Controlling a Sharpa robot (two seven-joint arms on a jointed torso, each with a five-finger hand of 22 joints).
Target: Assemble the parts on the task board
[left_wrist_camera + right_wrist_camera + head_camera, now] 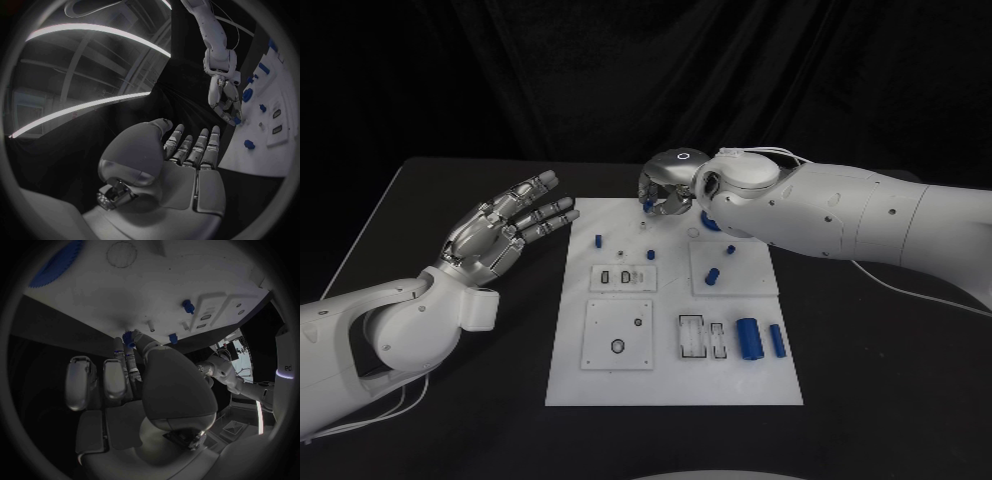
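- A matte black table [444, 420] stands before a black cloth backdrop [516, 70], with a flat white rectangular task board [675, 385] laid across its middle.
- Small blue plastic parts [749, 338] lie scattered on the board, among raised white plates with slots and holes.
- The silver left hand [509, 232] hovers above the table just beside the board's far-left corner, fingers straight and spread, holding nothing.
- The silver right hand [668, 192] reaches down over the board's far edge, its fingertips [129, 340] pinching a small blue piece [128, 336] just above the white surface.
- A short blue peg [187, 305] stands on the board near those fingertips.
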